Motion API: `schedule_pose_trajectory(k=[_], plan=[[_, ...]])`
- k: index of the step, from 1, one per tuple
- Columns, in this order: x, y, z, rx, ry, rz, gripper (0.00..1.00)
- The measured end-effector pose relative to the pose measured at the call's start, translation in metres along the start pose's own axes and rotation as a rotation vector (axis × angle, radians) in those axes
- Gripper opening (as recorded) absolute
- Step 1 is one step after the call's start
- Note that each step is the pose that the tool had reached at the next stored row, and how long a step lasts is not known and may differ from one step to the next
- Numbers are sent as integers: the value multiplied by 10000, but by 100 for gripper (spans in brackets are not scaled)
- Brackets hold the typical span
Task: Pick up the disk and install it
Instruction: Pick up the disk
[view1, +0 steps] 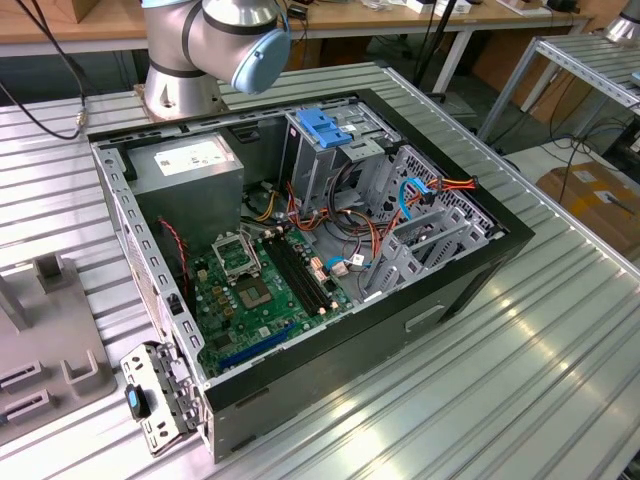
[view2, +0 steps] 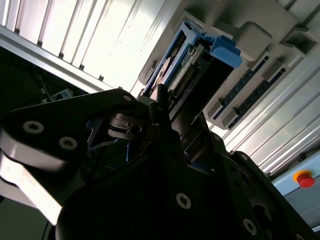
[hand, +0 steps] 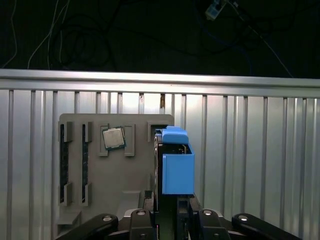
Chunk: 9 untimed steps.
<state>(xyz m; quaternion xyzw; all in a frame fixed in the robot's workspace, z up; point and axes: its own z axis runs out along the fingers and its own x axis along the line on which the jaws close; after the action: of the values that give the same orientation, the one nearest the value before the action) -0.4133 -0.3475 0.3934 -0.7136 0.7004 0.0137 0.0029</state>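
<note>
Pincer (hand: 173, 205) well above the grey holder (hand: 115, 175), set astride the near end of the disk (hand: 178, 167) in the first wrist view. Clamped on it.

Disk: hangs from the pincer in the air above the holder, outside the computer case (view1: 400, 330). Bright blue carrier rails wrap the drive. Shows grey metal and a connector edge between them in the second wrist view.

On the holder, apart from the disk: a square processor chip (hand: 114, 138) flat in a recess, and dark strips (hand: 63, 165) in two long slots. Holder rests on the ribbed metal table (hand: 250, 165). Beyond it in the second wrist view, a red button (view2: 302, 177) on a pale box.

In the exterior view, toward the exterior view's right of the holder: the computer case, open, lying on its side on the table. Inside:
- green motherboard (view1: 250, 300)
- grey power supply (view1: 190, 165) with a white sticker, in the far corner
- blue latch (view1: 325, 125) atop the drive cage
- orange and blue cables (view1: 455, 185) close by

Behind the case, the arm's base (view1: 180, 90) on the table.
</note>
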Motion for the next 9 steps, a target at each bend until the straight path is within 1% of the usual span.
schedule_pose_trajectory(k=[1, 4, 7, 8, 9], plan=[[-1, 0, -12, -1, 0, 0, 35], [-2, 1, -82, -1, 0, 1, 35], [-5, 3, -204, 0, 0, 0, 35], [-7, 4, -266, 1, -1, 0, 35], [-8, 4, -309, 0, 0, 0, 35]])
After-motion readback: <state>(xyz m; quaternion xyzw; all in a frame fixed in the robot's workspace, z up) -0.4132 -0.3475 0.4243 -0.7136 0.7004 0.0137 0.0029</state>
